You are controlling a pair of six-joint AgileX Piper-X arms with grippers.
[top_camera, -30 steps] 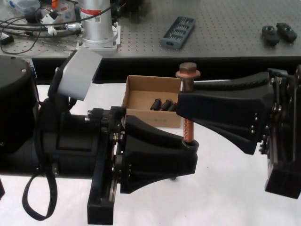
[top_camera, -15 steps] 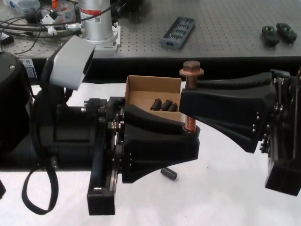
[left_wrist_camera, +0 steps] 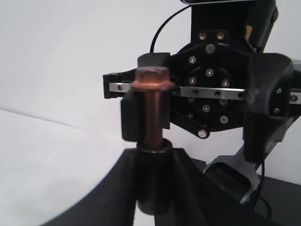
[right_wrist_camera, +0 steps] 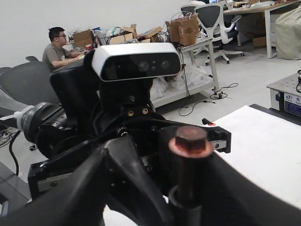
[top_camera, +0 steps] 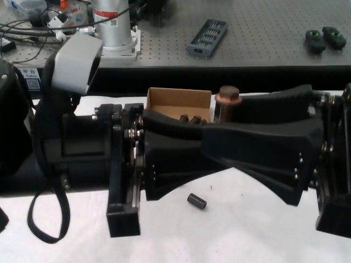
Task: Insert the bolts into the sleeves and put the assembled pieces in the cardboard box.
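- A robotics lab: a perforated metal plate (top_camera: 247,33) runs along the far side of the white tabletop (top_camera: 247,235).
- On the plate are a metal post (top_camera: 112,24), tangled cables (top_camera: 33,24) and a slotted tray (top_camera: 207,36).
- The room around it holds swivel chairs (right_wrist_camera: 209,16) and desks stacked with cartons (right_wrist_camera: 181,29).

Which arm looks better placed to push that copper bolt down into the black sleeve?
Likely right: the right gripper is open around the copper bolt, partly in the black cylindrical sleeve that the left gripper grips.

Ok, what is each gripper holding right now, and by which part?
Left gripper clamps the black sleeve by its sides; right gripper is open and holds nothing.
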